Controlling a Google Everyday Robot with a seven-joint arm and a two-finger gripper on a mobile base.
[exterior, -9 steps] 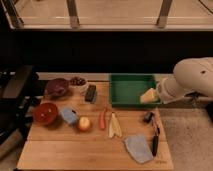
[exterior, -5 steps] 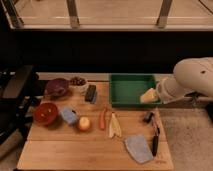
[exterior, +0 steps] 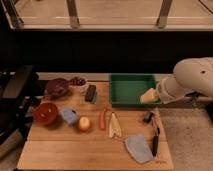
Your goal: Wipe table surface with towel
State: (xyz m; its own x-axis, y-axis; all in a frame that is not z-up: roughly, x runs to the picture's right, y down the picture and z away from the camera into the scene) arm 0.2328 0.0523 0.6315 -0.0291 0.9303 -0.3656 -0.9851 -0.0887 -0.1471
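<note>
Wooden planks form the table surface [exterior: 55,150], with a railing [exterior: 73,15] behind it. Left sits a red bowl [exterior: 45,112]. Right of centre, by the front edge, the towel [exterior: 137,148] lies flat, slanting toward the near-right corner. My gripper [exterior: 149,95] hangs at the right end of the green tray [exterior: 131,76], farther back than the towel. Wide or closed, I cannot tell.

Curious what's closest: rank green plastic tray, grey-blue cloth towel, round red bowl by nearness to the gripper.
Gripper: back right.
1. Green plastic tray, right at it.
2. Grey-blue cloth towel, front right.
3. Round red bowl, far left.
</note>
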